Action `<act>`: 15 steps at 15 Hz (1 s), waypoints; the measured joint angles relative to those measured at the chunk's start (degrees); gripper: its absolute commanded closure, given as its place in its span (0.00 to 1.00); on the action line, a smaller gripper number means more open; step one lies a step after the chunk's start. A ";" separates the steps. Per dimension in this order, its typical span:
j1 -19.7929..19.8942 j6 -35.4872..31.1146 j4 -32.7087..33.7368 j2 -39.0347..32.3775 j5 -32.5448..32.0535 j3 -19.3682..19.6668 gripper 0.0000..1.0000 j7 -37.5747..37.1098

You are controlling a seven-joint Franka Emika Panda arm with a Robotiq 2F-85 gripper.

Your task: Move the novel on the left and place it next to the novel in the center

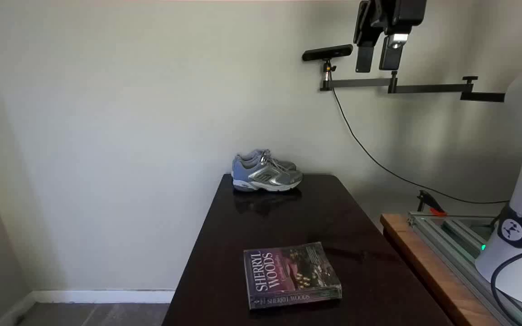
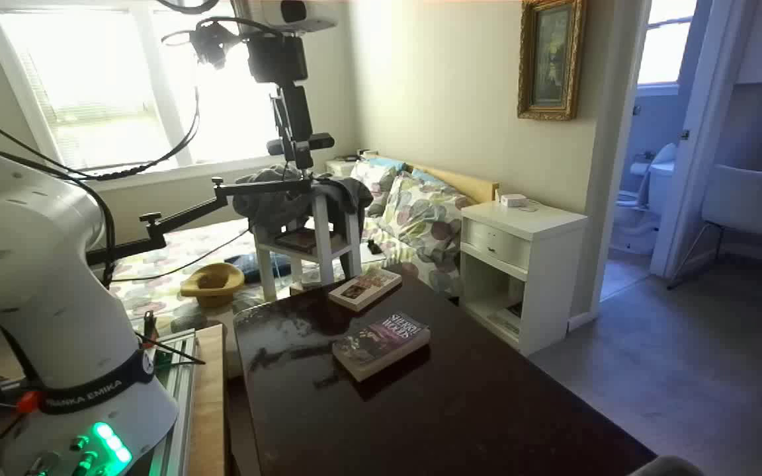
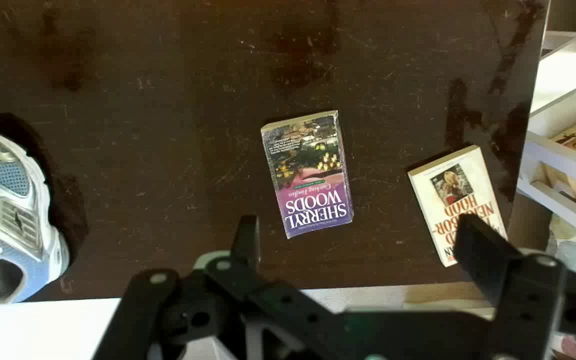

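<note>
A thick purple novel marked Sherryl Woods lies flat, cover up, on the dark table. It shows in both exterior views [image 1: 292, 274] [image 2: 381, 344] and near the middle of the wrist view [image 3: 308, 172]. A white novel with red lettering lies flat nearer the table's end, in an exterior view [image 2: 366, 289] and at the right of the wrist view [image 3: 458, 202]. There is a gap between the novels. A gripper finger covers part of the white one in the wrist view. My gripper [image 1: 377, 65] is open and empty, high above the table; it also shows in the wrist view [image 3: 358, 222].
Grey-blue running shoes [image 1: 268, 174] stand at the opposite end of the dark table [image 1: 288, 222]; one shows at the left of the wrist view [image 3: 13, 215]. A camera [image 1: 327, 52] on a black bar stands beside the arm. A white nightstand [image 2: 520, 228] and a bed are beyond the table.
</note>
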State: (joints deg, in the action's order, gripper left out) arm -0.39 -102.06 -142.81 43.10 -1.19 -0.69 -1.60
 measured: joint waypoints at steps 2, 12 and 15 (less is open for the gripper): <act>0.00 0.00 0.00 0.00 0.00 0.00 0.00 0.00; -1.96 -14.79 -2.04 -4.01 0.21 0.26 0.00 5.16; -4.78 -21.83 -3.95 -8.28 2.01 0.89 0.00 7.65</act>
State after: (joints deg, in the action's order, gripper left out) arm -5.17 -123.89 -146.76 34.82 0.83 0.20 6.05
